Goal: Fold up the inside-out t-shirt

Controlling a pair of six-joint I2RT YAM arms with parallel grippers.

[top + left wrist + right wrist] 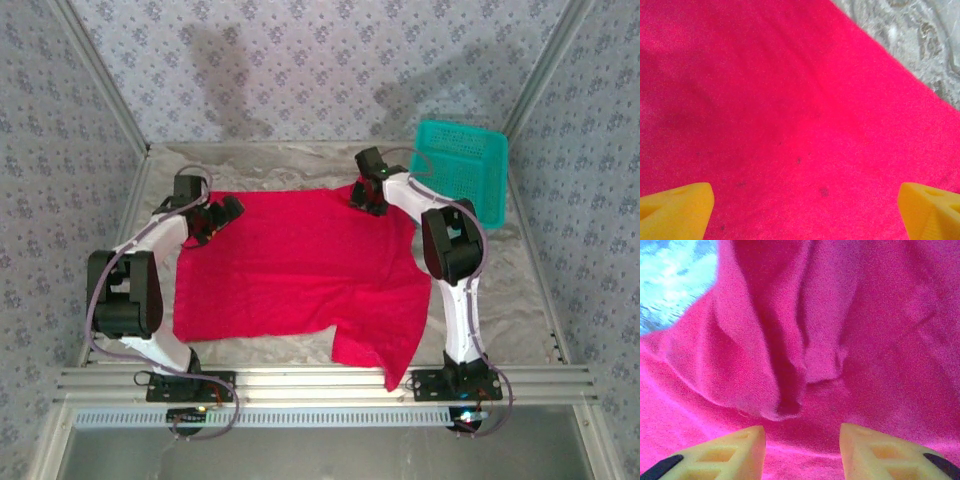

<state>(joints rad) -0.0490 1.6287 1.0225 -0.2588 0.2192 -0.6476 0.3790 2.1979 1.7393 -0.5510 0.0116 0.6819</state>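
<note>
Left gripper (805, 212) gapes wide over the far left corner of the inside-out t-shirt (300, 270). Right gripper (802, 447) stands partly parted (clamping nothing) before bunched cloth at the shirt's far right edge. The shirt lies spread on the table (520, 300), with a teal mesh basket (465, 165) just beyond its far right corner.

Overhead pic bright & even, soft shadows on back wall (300, 60). My wrist cams grainy, soft-focus (t-shirt (765, 100) red oversaturated); tabletop (670, 280) blown out bluish, right cam.

T-shirt (290, 265) bright red; basket (465, 165) teal mesh; table (520, 300) grey-white marbled; walls (300, 60) pale, small floral print.
</note>
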